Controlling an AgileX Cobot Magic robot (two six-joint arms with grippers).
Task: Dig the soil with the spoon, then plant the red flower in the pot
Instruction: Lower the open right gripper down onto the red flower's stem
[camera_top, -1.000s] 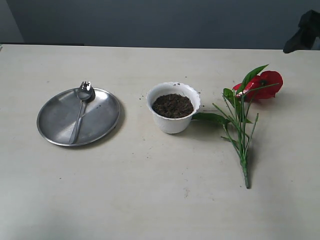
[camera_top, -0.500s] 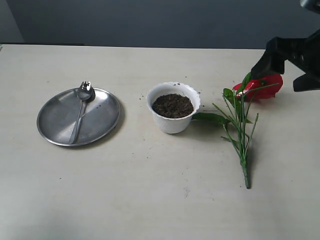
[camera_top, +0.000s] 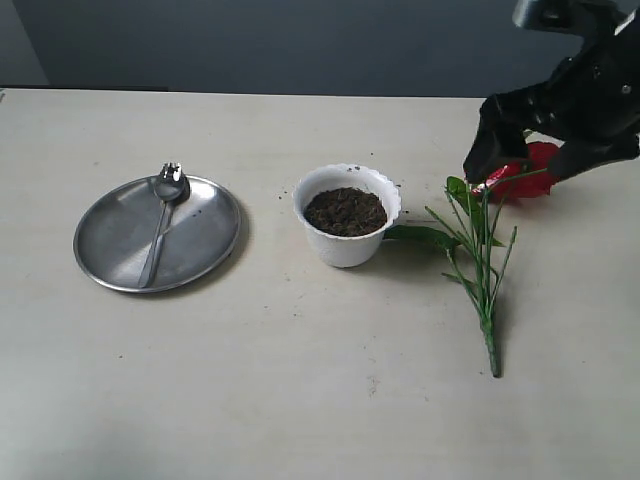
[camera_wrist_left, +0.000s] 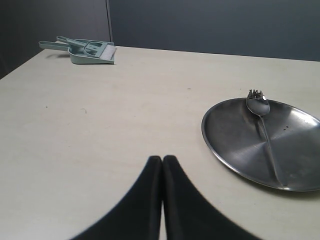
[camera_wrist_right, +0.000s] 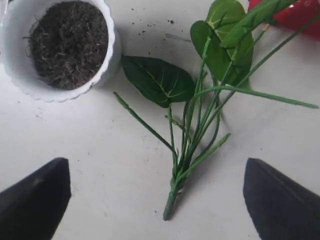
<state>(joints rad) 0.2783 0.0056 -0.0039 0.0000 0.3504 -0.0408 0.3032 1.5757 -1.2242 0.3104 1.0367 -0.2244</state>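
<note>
One pincer (camera_top: 530, 150), spread wide, now over red flower (camera_top: 487, 225).

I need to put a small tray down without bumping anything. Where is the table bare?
Bare: the wide front strip of the table below the steel plate and the pot, and the back strip behind them. The gap between plate and pot is narrow. Crowded on the right, where the red flower lies and the right gripper hovers open.

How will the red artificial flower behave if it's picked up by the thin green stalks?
The red artificial flower would probably flop: its thin stalks splay apart, so some may slip out. The glossy red bloom and broad green leaves sit at one end, so it may droop there. It looks light.
</note>
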